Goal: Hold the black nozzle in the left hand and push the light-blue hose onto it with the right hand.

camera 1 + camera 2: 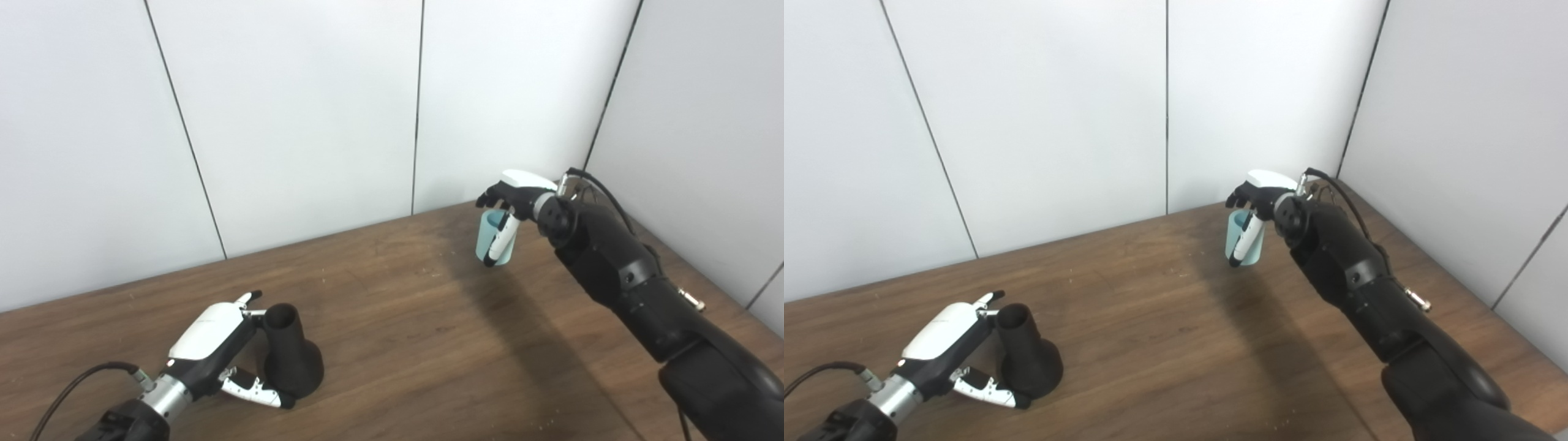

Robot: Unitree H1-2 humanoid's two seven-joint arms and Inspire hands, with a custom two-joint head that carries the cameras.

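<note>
Room: white wall panels [294,122] with dark seams stand behind and to the right of a brown wooden table [398,324].
Black nozzle [291,358]: it stands upright on the table at about 8 o'clock in the view, wide flared base down, narrow open mouth up. The inside of the mouth is dark, and nothing can be made out in it.
Left hand [217,352]: it lies at the nozzle's 9 o'clock side, fingers spread wide around it. The upper fingers [250,300] reach to the neck just below the rim; the thumb [257,390] curls along the foot of the base. Whether they press on the nozzle or only touch it cannot be told.
Light-blue hose [493,239]: a short tube, upright, open end up, at about 2 o'clock, well apart from the nozzle. Whether it rests on the table or hangs just above cannot be told.
Right hand [1258,196]: it comes onto the hose from above, fingers still part open over the top rim, with the thumb [1243,242] running down the outer wall.
</note>
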